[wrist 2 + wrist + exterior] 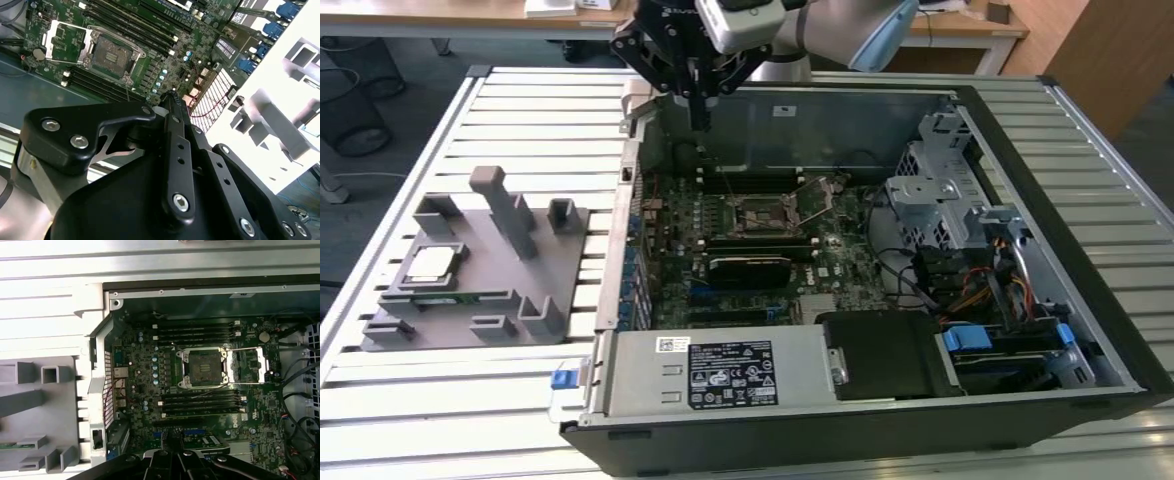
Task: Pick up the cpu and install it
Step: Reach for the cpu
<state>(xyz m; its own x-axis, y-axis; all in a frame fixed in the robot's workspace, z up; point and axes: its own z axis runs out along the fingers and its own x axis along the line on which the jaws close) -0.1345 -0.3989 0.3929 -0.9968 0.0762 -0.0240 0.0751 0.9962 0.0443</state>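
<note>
The cpu [430, 263], a small silver-topped square chip, lies flat on the grey holder [520, 270] at the exterior view's left, outside the computer case. My gripper [703, 122] hangs over the far wall of the case, well away from the cpu, with its black fingers [172, 100] pressed together and nothing between them. The empty socket [767, 212] on the green motherboard has its metal frame [248, 365] swung open. Both wrist views show the socket [203, 367] [111, 54] below the gripper.
The open black computer case [1067, 200] lies on a slatted metal table [480, 400]. A power supply [720, 372] fills its near side and a drive cage [934, 190] with cables stands at the exterior view's right. A green memory stick [447, 297] rests on the holder.
</note>
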